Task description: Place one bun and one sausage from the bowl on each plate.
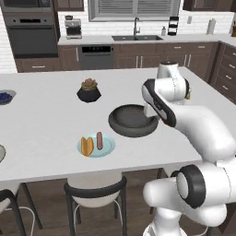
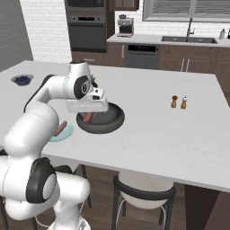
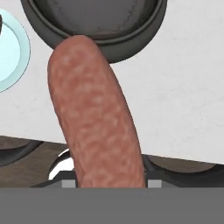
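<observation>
Fingers clenched on a sausage [image 3: 98,113], held above the bowl's [image 1: 133,122] near rim. Blue plate [image 1: 107,145], left of the bowl, already has bun [image 1: 86,146] plus sausage. Carry it level to the other plate, lower before letting go.

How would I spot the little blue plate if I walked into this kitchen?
Start at the big white island counter and find the wide, dark grey bowl. Just beside it, nearer the stools, lies a small, round, light blue plate: it alone carries an orange-tan split bun beside a reddish-brown sausage.
</observation>
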Robot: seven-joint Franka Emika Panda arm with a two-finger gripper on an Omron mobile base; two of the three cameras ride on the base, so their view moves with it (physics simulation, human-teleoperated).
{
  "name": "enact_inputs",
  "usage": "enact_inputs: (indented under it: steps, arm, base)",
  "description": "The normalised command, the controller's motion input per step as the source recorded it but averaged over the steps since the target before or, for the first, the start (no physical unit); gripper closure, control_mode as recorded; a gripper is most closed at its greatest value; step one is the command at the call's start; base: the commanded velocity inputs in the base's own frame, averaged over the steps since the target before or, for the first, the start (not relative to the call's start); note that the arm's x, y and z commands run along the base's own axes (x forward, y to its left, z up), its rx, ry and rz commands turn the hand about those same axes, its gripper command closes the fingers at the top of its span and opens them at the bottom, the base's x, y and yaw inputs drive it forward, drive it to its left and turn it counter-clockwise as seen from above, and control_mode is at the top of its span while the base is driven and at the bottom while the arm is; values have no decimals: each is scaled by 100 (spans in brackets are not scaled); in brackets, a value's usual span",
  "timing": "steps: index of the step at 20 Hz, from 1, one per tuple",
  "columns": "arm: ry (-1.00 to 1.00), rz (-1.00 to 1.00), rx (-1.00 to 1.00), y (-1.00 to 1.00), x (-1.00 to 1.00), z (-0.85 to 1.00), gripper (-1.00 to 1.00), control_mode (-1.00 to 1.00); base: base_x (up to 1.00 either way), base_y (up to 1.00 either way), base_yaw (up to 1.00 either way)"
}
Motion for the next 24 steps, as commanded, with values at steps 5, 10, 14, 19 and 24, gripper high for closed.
enact_inputs:
  steps: [5, 10, 14, 19, 24]
  arm:
    - [-2, 0, 0, 0, -56, 2, 100, -100]
    - [-4, 0, 0, 1, -59, 0, 100, -100]
    - [0, 0, 0, 4, -12, 0, 100, 100]
    - [0, 0, 0, 0, 0, 0, 100, 100]
    - [0, 0, 0, 0, 0, 0, 100, 100]
  base:
    - [0, 0, 0]
    - [0, 0, 0]
    - [-29, 14, -3]
    - [-31, 45, -6]
    - [-4, 98, -4]
